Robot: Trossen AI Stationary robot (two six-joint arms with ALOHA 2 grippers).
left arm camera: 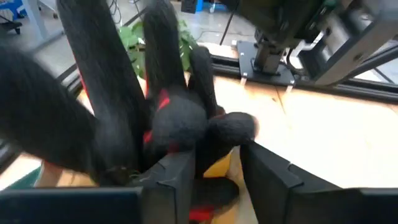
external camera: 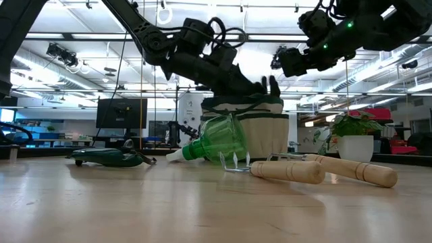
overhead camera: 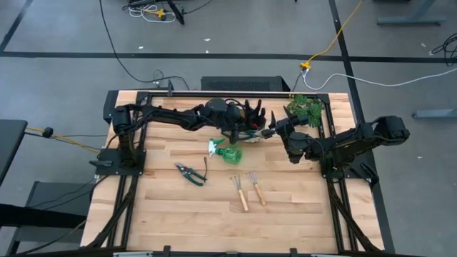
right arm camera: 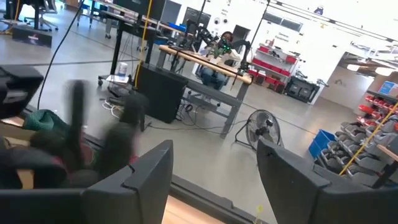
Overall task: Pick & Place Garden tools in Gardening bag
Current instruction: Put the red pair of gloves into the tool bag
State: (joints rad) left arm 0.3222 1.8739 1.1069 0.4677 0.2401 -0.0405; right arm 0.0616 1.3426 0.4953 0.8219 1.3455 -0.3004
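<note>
My left gripper (overhead camera: 251, 127) hangs over the gardening bag (external camera: 260, 129) at the back-middle of the table (overhead camera: 186, 214). Left wrist view: my two dark fingers (left arm camera: 270, 180) stand apart, and the red-and-black gloves (left arm camera: 168, 118) sit just ahead of them, the black glove fingers sticking up. I cannot tell whether a pad touches the fabric; nothing is pinched between my fingers.

Low view: glove fingertips (external camera: 266, 86) poke up above the bag's dark green rim, so the gloves stand in the top of the bag. What else lies inside is hidden from me.

Left to right on the table, high view:
- pruning shears (overhead camera: 191, 173), flat on the wood, well left of the bag and nearer the front edge.
- green spray bottle (overhead camera: 227, 152), on its side, white trigger pointing left, just in front of the bag.
- two wooden-handled mini rakes (overhead camera: 248, 190), side by side, tines toward the bag, well apart from it.
- leafy plant (overhead camera: 305, 109) in a white pot, back right corner.

None of these four are in the bag.

My right gripper (overhead camera: 271, 131) is held in the air just right of the bag, beside my left one. Right wrist view: its fingers (right arm camera: 146, 177) spread wide with only room and floor between them.
</note>
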